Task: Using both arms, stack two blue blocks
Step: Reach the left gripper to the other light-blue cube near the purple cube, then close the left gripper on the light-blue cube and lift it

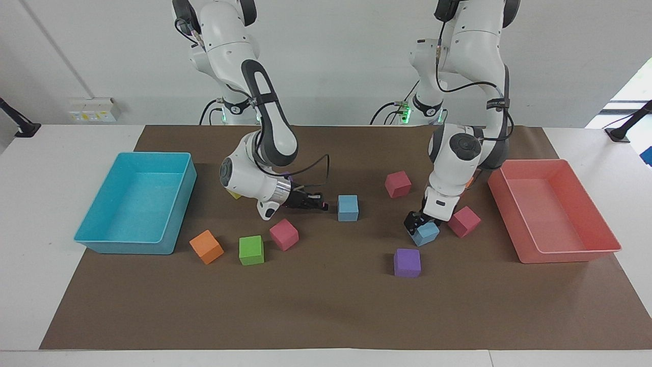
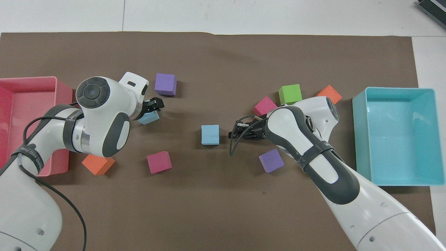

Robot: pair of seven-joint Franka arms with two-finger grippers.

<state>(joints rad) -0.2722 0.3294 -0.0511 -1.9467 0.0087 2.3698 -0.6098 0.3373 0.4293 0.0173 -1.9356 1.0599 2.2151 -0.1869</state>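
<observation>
With my left jaws [image 1: 418, 225] spread wide over one blue block [image 1: 426, 233] beside a pink cube [image 1: 464, 221], I judge I'm set to grip. Right jaws [image 1: 320, 203] shut, empty, just beside the second blue block [image 1: 348, 208], mid-tabletop.

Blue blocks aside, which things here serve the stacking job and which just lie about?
Job:
- blue block mid-mat beside the shut right gripper
- blue block under the open left gripper

Lying about:
- purple cube
- pink cube
- green cube
- turquoise bin
- pink bin
</observation>
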